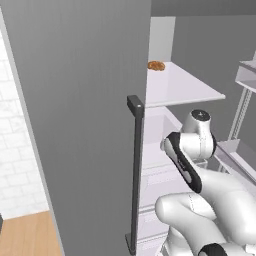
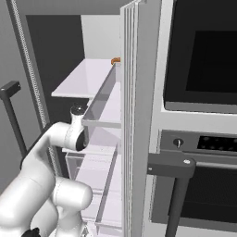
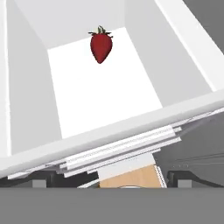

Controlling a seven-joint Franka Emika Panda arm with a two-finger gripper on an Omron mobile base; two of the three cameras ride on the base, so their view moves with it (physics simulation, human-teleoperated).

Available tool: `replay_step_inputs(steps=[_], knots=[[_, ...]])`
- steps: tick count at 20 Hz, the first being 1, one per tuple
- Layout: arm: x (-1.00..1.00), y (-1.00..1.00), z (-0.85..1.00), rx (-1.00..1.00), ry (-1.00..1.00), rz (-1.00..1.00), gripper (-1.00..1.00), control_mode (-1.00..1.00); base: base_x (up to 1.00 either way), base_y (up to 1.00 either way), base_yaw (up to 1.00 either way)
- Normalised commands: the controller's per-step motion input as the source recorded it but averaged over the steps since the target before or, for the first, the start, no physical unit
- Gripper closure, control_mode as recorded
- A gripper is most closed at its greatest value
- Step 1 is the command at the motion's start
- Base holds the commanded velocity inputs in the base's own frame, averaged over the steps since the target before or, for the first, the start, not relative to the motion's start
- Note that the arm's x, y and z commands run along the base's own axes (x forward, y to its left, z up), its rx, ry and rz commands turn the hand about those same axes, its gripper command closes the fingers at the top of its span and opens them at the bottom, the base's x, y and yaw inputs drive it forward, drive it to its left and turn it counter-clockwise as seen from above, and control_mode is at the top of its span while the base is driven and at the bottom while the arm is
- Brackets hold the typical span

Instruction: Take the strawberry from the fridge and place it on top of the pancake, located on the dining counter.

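The strawberry [image 3: 101, 45], red with a dark green cap, lies at the far end of a white bin [image 3: 30, 87] inside the fridge [image 1: 80, 125]. My gripper [image 3: 111, 180] hovers over the bin's near rim, well short of the berry. It is open, its dark fingertips [image 3: 43, 180] set wide apart with nothing between them. In both base views the arm [image 1: 192, 150] reaches into the open fridge below the white shelf [image 1: 180, 85]. The pancake and the dining counter are out of view.
An orange-brown pastry [image 1: 156, 65] sits on the upper shelf. The left door's dark bar handle [image 1: 135, 175] stands close beside my arm. The right door [image 2: 139, 115] hangs open with clear door bins [image 2: 104, 111]. An oven [image 2: 203, 139] stands to the right of it.
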Motion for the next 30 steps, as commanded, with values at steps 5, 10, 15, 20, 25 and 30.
replay_step_inputs(steps=[5,10,15,20,25,30], knots=[[0.7,-0.02,0.0,0.0,-0.12,0.0,-1.0,-1.0,0.0,0.0,0.0],[0.66,-0.22,0.0,0.0,0.01,0.0,-1.0,-1.0,0.0,0.0,0.0],[0.69,-0.17,0.0,0.0,0.01,0.0,-1.0,-1.0,0.0,0.0,0.0],[0.42,0.0,-0.05,0.0,0.0,0.0,-1.0,-1.0,0.0,0.0,0.0],[0.44,0.0,-0.21,0.0,0.0,0.0,-1.0,-1.0,0.0,0.0,0.0],[0.35,0.0,-0.23,0.0,0.0,0.0,-1.0,-1.0,0.0,0.0,0.0]])
